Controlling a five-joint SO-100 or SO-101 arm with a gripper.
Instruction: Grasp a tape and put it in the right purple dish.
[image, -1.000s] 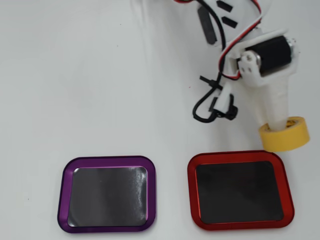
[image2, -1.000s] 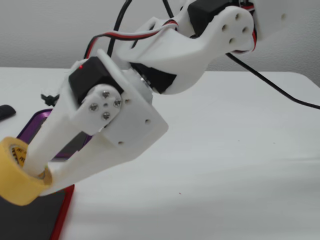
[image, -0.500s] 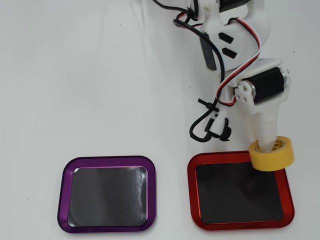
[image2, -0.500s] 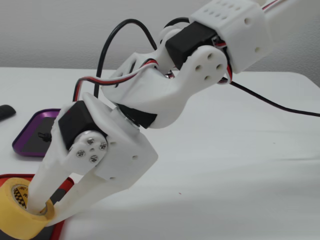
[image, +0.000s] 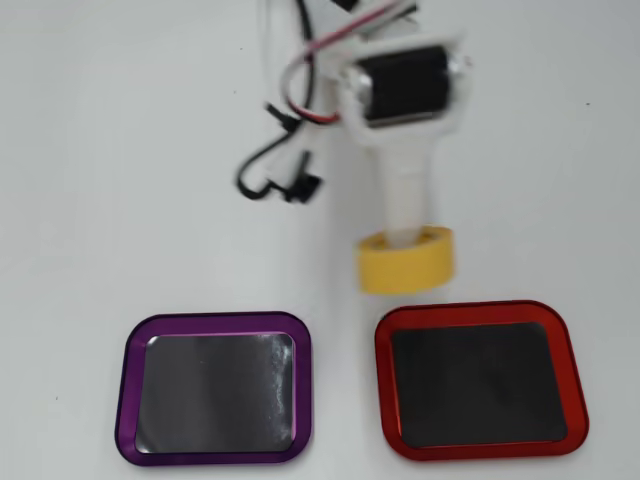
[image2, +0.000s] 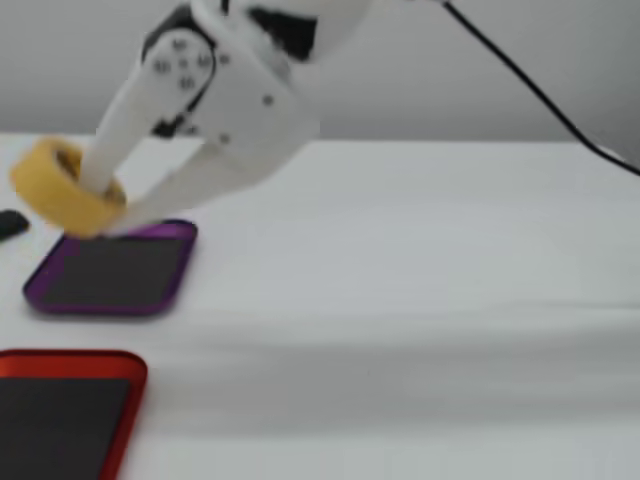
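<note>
In the overhead view, taken left to right: the purple dish is seen at lower left, its black mat bare, nothing in it. To its right, the tape is found clamped by the gripper, one finger inside the roll's hole and the other outside its wall, the jaws narrowed onto that wall. Farthest right lies the red tray, also bare. Above, loose black and red wires are draped beside the arm.

Over in the fixed view, the tape is shown lifted off the table, tilted, held by the gripper above the far edge of the purple dish; the red tray sits nearest the camera. The picture is blurred, so the exact height cannot be told.

Progress, as judged: the grasp is done and the roll is raised. The carry to the purple dish is only part made; in the overhead view the roll appears nearer the red tray. Release is not yet made.

Counted: one tape, one purple dish, one red tray, one gripper.
</note>
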